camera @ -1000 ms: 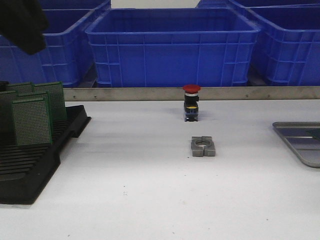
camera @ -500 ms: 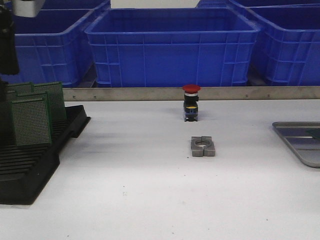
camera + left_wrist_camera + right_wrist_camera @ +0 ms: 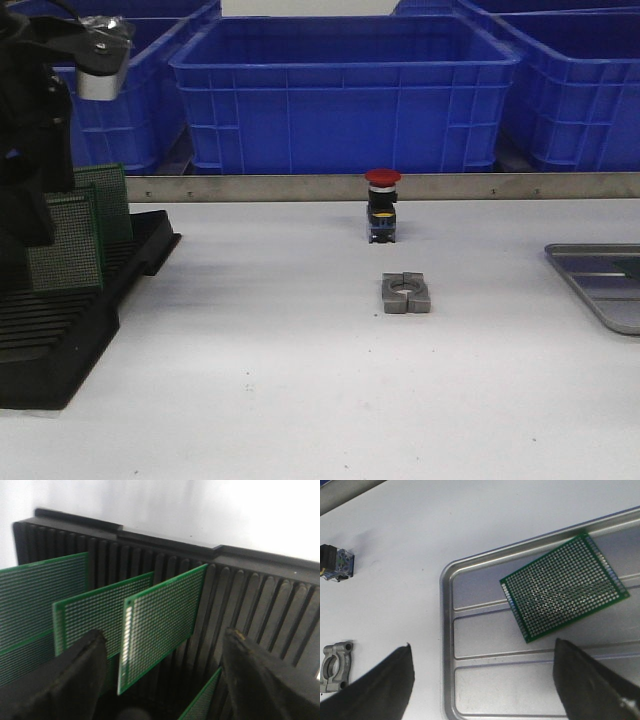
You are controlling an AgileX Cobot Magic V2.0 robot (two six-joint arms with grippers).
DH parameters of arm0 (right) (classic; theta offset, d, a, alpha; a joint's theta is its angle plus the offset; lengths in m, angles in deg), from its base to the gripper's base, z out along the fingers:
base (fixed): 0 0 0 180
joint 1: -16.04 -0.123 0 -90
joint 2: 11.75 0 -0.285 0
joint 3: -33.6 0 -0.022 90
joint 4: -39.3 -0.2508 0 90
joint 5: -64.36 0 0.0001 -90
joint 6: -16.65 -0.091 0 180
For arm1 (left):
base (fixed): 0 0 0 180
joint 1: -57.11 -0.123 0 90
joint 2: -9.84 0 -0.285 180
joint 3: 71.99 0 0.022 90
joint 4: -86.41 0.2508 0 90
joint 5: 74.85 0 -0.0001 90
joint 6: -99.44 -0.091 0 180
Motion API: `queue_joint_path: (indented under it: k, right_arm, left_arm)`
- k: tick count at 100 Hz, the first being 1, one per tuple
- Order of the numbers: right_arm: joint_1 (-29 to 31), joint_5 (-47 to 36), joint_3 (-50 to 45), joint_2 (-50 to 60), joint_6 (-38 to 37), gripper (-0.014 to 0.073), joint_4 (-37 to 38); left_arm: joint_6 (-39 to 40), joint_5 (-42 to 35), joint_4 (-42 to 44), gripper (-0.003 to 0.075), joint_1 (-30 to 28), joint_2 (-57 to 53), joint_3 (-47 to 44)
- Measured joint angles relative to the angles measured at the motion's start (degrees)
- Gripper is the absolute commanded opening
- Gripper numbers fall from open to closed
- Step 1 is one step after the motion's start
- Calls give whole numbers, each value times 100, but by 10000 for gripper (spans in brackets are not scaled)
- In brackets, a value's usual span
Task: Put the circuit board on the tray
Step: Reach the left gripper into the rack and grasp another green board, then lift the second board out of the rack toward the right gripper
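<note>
Now L pincer (image 3: 162,680), spread wide, hovers over rack (image 3: 260,595); I judge pick-up step. Next: straddle nearest board (image 3: 160,625), clench. R pincer (image 3: 485,680) released above tray (image 3: 470,630).

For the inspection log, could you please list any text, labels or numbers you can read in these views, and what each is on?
No readable text in any view.
Push button: a small yellow patch on its body, too blurred to read.
Circuit board on the tray: only plain hole rows, no print.
Blue bins: no labels visible.
</note>
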Motion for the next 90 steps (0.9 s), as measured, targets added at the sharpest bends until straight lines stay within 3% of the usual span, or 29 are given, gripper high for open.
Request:
queue_joint_path:
  k: [9,16,37,70,90]
  right_arm:
    - [0,0,0,0,0,590,0]
    - [0,0,0,0,0,590,0]
    - [0,0,0,0,0,590,9]
    - [0,97,0,43,343,590,21]
    - [-22,741,0,379,1296,590,21]
  left_arm:
    - [0,-10,0,452,0,113,0]
    - [0,3,-24,392,0,184,0]
    - [0,362,-60,-18,0,259,0]
    - [0,1239,-153,-20,47,218,644]
    - [-12,1571,-627,-20,297,91,1008]
